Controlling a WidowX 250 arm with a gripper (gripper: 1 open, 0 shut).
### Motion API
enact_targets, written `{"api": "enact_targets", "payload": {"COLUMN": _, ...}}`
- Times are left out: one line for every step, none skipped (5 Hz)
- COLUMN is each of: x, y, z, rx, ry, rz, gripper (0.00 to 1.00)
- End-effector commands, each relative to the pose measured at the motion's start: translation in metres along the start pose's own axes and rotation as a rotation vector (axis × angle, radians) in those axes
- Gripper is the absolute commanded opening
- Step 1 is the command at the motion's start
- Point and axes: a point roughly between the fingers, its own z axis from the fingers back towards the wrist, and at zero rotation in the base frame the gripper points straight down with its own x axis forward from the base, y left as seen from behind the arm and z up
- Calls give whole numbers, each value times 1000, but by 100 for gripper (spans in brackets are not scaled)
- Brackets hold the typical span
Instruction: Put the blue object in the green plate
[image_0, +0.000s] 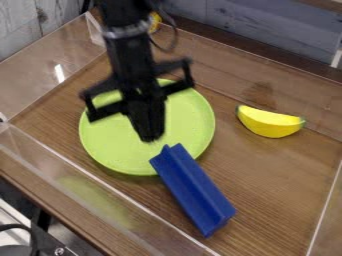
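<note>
The blue object (195, 190) is a long deep-blue block lying with its upper end on the green plate's front rim and its lower end on the wooden table, slanting toward the lower right. The green plate (107, 150) is round and lime-green and sits left of centre. My gripper (144, 128) hangs above the middle of the plate, motion-blurred, its dark fingers pressed together and pointing down. Nothing is between them. It is up and to the left of the block, apart from it.
A yellow banana-shaped object (270, 121) lies on the table to the right of the plate. A clear plastic wall (27, 150) runs along the left and front edges of the table.
</note>
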Motion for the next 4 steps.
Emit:
{"api": "enact_targets", "payload": {"x": 14, "y": 2, "z": 15, "rx": -35, "ry": -41, "rz": -28, "gripper": 0}}
{"api": "enact_targets", "payload": {"x": 24, "y": 10, "z": 17, "rx": -35, "ry": -52, "rz": -37, "gripper": 0}}
{"api": "enact_targets", "payload": {"x": 32, "y": 15, "z": 18, "rx": -35, "ry": -63, "rz": -38, "gripper": 0}}
{"api": "enact_targets", "payload": {"x": 38, "y": 19, "z": 18, "rx": -36, "ry": -76, "rz": -46, "gripper": 0}}
